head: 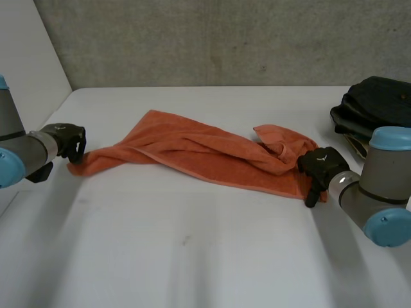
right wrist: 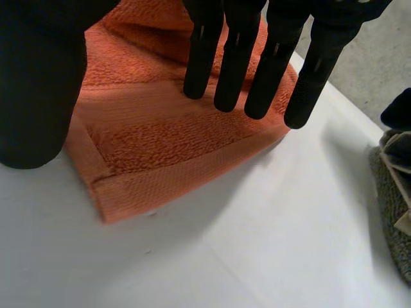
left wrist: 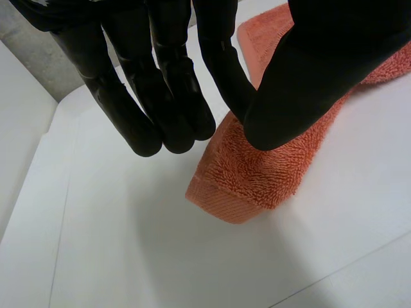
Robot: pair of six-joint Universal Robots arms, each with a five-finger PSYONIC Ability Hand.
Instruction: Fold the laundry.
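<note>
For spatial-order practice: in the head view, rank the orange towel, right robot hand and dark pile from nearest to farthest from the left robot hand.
1. Orange towel: corner at the left robot hand.
2. Right robot hand: towel's other end.
3. Dark pile: far right.

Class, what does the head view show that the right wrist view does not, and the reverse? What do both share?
Head view adds: the whole crumpled towel and the left hand at its far end. Right wrist view adds: the woven hem at the towel's corner, under the straight fingers of the right hand. Both: towel, right hand, white table, dark clothes.
</note>
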